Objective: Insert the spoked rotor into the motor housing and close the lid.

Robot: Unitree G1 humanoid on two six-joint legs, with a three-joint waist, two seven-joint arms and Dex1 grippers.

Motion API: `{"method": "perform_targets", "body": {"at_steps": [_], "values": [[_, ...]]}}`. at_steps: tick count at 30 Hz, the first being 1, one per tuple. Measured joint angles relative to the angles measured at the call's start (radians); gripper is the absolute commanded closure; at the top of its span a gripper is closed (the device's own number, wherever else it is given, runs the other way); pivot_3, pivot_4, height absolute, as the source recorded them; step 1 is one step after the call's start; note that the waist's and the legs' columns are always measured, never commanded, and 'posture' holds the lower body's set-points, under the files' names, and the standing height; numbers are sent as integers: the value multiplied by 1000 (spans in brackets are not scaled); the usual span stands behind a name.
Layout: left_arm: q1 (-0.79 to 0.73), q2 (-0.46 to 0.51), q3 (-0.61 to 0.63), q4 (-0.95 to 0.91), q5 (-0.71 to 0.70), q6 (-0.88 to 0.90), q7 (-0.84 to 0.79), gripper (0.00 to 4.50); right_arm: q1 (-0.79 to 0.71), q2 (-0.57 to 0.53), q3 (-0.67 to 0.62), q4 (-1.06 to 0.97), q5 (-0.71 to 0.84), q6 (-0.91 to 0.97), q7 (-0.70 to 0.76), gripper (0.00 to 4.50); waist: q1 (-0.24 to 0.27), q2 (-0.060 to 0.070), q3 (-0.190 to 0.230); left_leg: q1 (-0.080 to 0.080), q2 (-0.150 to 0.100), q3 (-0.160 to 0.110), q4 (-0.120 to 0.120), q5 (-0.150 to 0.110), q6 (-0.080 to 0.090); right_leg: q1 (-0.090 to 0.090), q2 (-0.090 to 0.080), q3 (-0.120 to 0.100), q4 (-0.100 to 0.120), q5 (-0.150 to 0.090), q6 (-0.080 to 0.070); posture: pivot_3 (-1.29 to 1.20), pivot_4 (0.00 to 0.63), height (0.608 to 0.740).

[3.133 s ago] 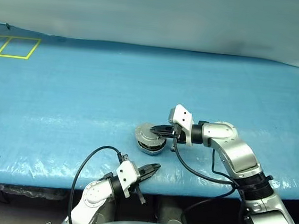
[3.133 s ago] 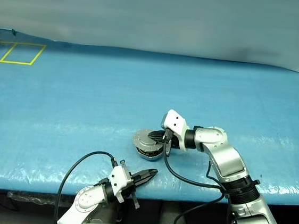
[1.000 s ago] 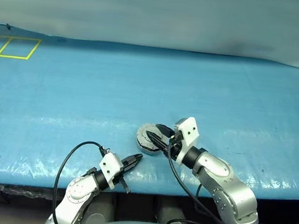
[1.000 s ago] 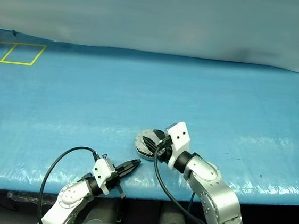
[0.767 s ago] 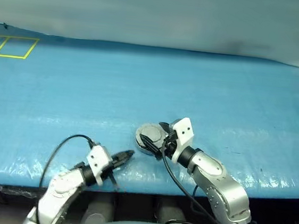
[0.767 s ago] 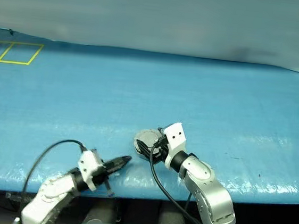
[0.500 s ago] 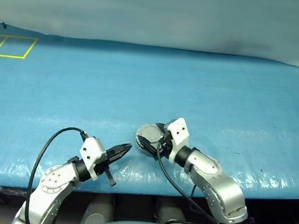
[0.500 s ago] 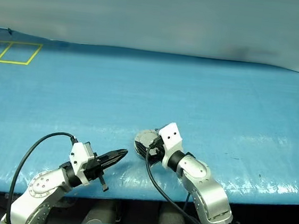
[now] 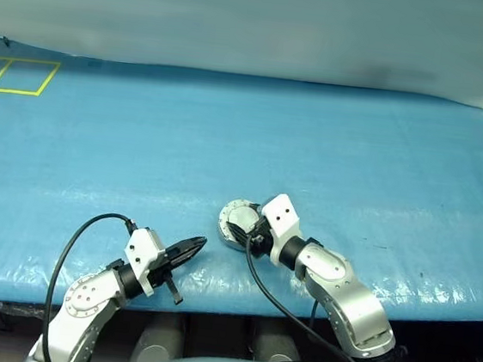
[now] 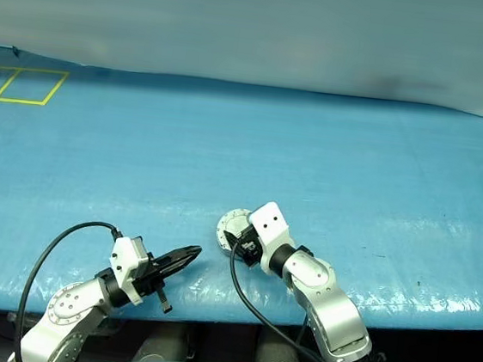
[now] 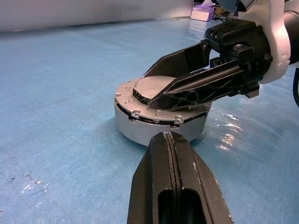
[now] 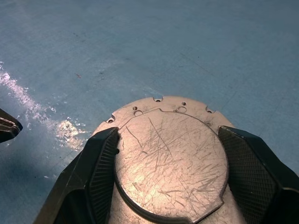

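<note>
We find the motor housing (image 11: 161, 122) standing near the front edge of the blue table cover (image 9: 247, 130), with the lid (image 12: 170, 163) lying flat on top, plain scratched outer face up. We judge the lid to be down — whether it is fully seated we cannot tell. No spoked rotor lies loose on the cover; we take it to be inside the housing, though the lid hides the interior, so this is inference only.

The right gripper (image 12: 170, 172) hovers over the lid with its fingers (image 12: 100, 163) spread, one on either side of the raised disc; contact with the disc is not clear. The left gripper (image 11: 175, 184) has its fingers pressed together, holds nothing, and points at the housing from nearby without touching it.

Remaining, in our judgement: a check or press on the lid, then withdrawal of both arms — little else.
</note>
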Motion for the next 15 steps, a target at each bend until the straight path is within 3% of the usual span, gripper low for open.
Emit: {"method": "perform_targets", "body": {"at_steps": [15], "values": [[0,-7,1,27,0,-24,-18,4500,0,29,41,14,-74,-19,-27,1463,-3,-3,-2,1,1,0,0,0,0,0,1,0,0,0,0,0,150,740]]}}
